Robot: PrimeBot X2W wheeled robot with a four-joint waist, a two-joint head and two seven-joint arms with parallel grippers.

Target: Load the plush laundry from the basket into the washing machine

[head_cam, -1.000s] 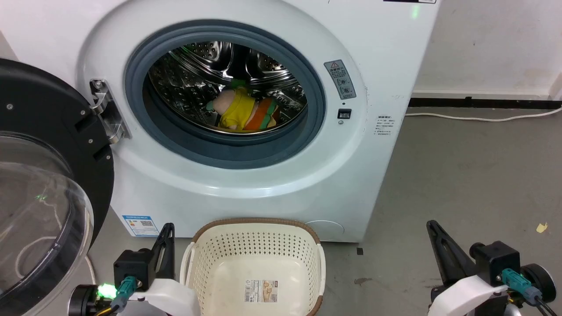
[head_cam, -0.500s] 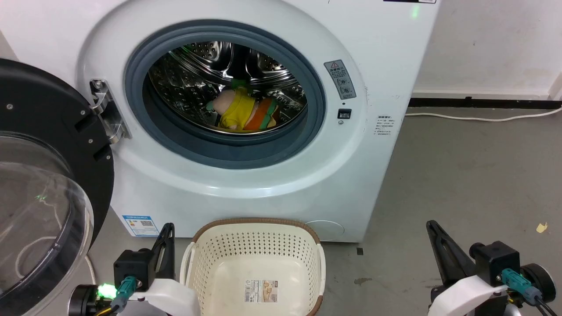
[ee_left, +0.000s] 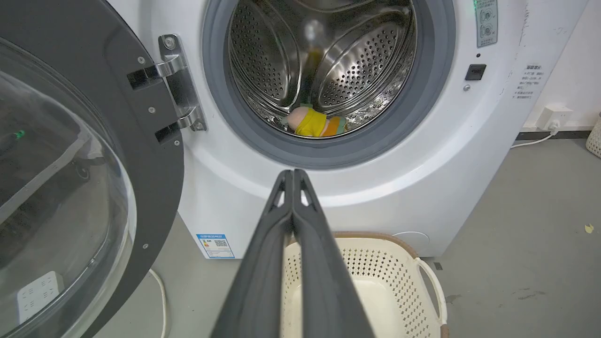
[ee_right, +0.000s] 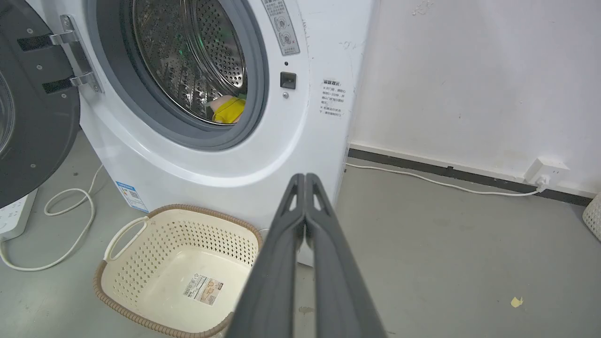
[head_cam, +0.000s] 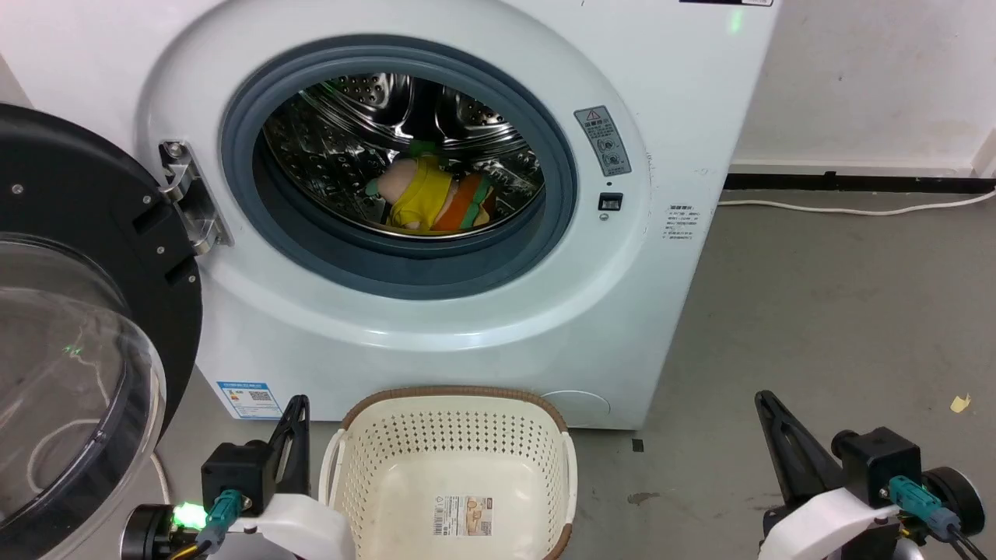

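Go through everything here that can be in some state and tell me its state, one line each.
washing machine: porthole uncovered
door: open, swung wide to the left
plush laundry: lying inside the drum
basket: upright on the floor, empty apart from its paper label
left gripper: shut, holding nothing
right gripper: shut, holding nothing

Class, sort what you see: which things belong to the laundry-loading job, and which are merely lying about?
Job: plush toy, in the drum; basket, empty; washing machine.
Lying about: white cable; yellow scrap; wall socket.
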